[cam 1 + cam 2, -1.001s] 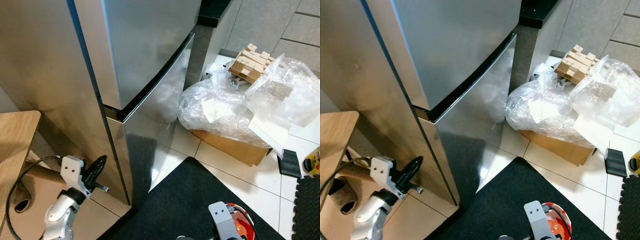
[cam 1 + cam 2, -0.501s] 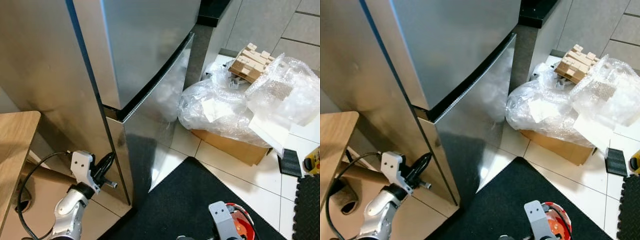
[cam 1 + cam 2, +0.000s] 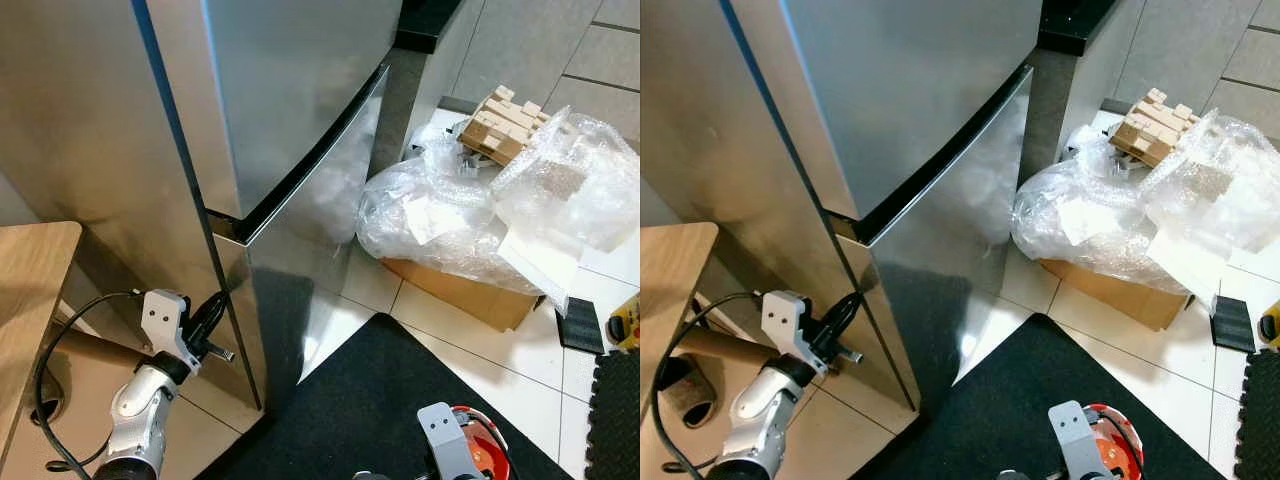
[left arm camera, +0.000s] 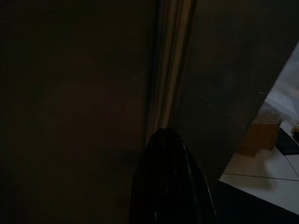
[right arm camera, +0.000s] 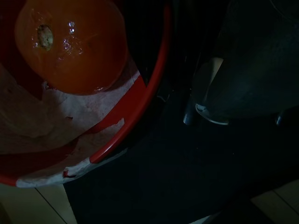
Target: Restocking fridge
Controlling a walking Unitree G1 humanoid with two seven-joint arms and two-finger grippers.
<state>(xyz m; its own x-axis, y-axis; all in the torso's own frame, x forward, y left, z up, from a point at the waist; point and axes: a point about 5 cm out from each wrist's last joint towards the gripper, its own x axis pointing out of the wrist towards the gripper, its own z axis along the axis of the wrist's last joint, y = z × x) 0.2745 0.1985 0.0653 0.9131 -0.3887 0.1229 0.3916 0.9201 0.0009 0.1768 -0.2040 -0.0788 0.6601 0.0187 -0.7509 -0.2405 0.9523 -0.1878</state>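
Note:
The stainless fridge [image 3: 290, 90] stands with both doors closed; its lower door [image 3: 305, 250] reaches down to the floor. My left gripper [image 3: 215, 308] is low at the fridge's left front corner, shut, with its black fingertips [image 4: 169, 140] against the vertical seam between the side wall and the lower door. At the bottom edge of the eye views my right wrist [image 3: 440, 432] sits beside a red bowl [image 3: 487, 447]. In the right wrist view the red bowl's rim [image 5: 140, 98] curves around an orange [image 5: 70, 44] lying on white paper.
A wooden table [image 3: 25, 290] is at my left, with cardboard [image 3: 80, 390] on the floor beneath it. A black mat [image 3: 370, 400] lies before the fridge. Right of the fridge sit a cardboard box [image 3: 465, 295], bubble wrap [image 3: 560, 190] and wooden blocks [image 3: 500, 125].
My left gripper has moved forward and up from beside the fridge's side wall until its tips meet the lower door's edge seam. The right arm has stayed put.

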